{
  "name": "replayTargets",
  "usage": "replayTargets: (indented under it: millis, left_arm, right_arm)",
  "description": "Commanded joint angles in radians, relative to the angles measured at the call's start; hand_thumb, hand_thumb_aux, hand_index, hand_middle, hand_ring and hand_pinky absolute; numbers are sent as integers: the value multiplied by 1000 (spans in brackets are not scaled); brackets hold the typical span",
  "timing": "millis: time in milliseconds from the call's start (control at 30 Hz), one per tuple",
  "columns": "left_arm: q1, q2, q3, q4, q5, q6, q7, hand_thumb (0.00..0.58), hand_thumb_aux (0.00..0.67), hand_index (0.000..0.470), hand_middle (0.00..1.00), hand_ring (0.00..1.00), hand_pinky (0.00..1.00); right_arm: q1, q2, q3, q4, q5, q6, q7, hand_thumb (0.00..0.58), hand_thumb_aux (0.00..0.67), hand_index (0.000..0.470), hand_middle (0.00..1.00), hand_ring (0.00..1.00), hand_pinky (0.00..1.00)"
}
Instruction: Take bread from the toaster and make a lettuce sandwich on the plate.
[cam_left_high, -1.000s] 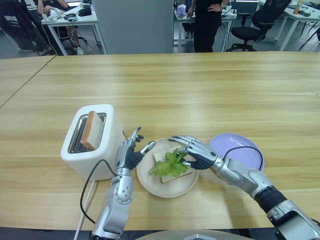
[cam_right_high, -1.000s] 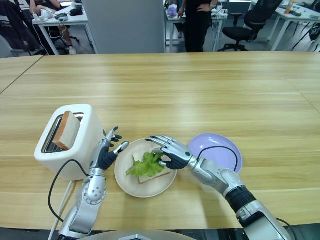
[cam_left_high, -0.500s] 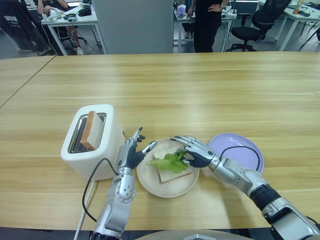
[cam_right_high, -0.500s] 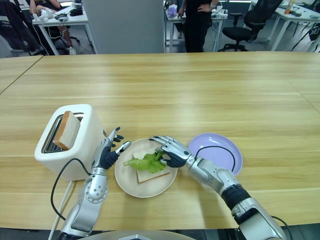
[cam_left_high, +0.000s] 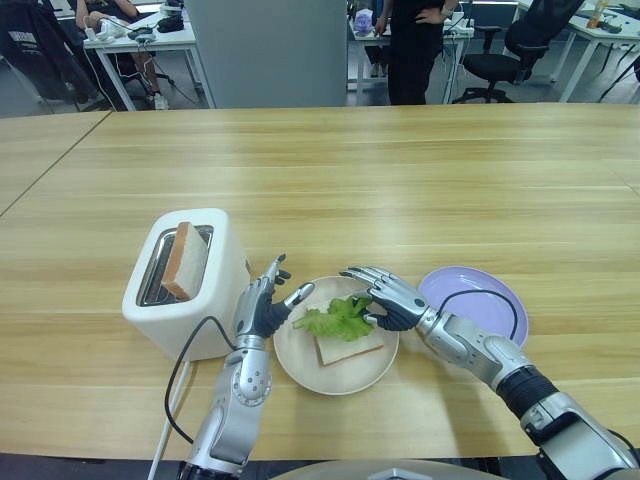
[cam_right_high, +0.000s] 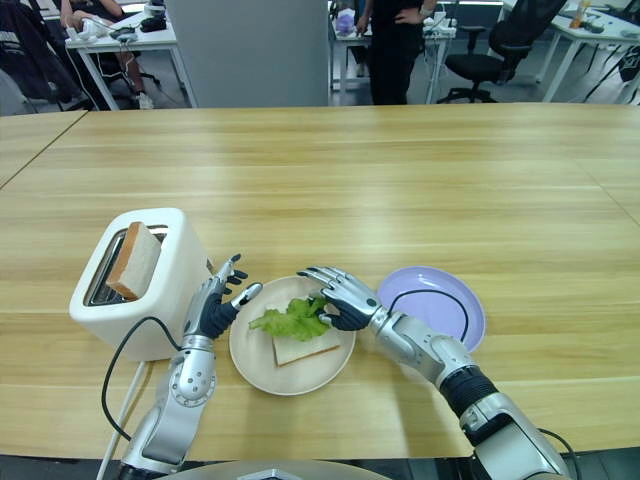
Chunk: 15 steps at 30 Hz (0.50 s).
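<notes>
A white toaster (cam_left_high: 205, 300) stands at the left with one bread slice (cam_left_high: 183, 260) sticking up from its slot. Right of it, a beige plate (cam_left_high: 300, 370) holds another bread slice (cam_left_high: 352, 349). A green lettuce leaf (cam_left_high: 335, 321) hangs over the upper left part of that slice, and my right hand (cam_left_high: 388, 300) pinches the leaf's right edge. My left hand (cam_left_high: 262, 308) rests between the toaster and the plate, fingers spread, holding nothing.
An empty purple plate (cam_left_high: 490, 300) sits just right of the beige one, under my right forearm. The toaster's white cord (cam_left_high: 180, 375) runs toward the table's near edge. Wide bare wood stretches behind. Desks and chairs stand far back.
My right hand has drawn the lettuce up and to the left, so it now covers less of the slice on the plate. The left hand has barely moved.
</notes>
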Motion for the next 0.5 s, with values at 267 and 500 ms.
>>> replayTargets:
  millis: [267,500]
  left_arm:
    - [5,6,-6,20,-1,-4,-6,0,0,0,345,345,345]
    - [11,13,-2,12,-2,-5,-8,0,0,0,345,345,345]
  right_arm:
    - [-14,-34,-7,19,-40,57,-24,0,0,0,0,0,0]
    - [15,-84,-36,-64,-16,82,-11,0,0,0,0,0,0]
